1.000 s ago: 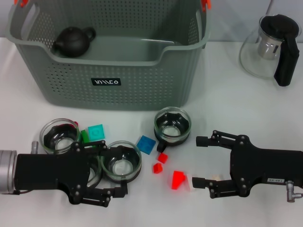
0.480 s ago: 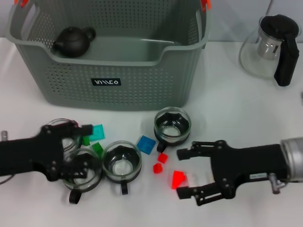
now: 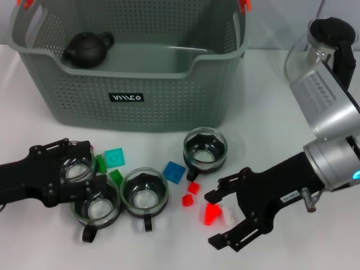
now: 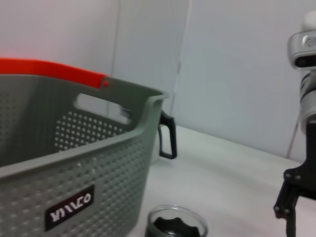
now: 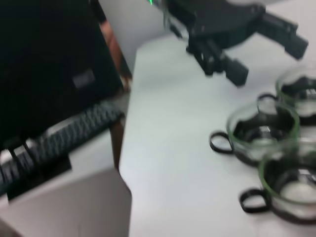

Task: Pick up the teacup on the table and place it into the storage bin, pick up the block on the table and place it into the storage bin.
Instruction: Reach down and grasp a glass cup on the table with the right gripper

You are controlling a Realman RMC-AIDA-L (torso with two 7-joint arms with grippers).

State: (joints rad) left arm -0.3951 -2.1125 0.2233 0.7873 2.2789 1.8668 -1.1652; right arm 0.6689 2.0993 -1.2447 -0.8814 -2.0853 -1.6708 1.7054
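Red block [image 3: 211,214] between the right gripper's [image 3: 218,219] spread jaws.

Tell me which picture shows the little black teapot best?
The head view. There the black teapot sits whole inside the storage bin, in its far left corner. The left wrist view shows only part of the bin, a teacup, table and the other arm, and the right wrist view shows teacups and table, no teapot.
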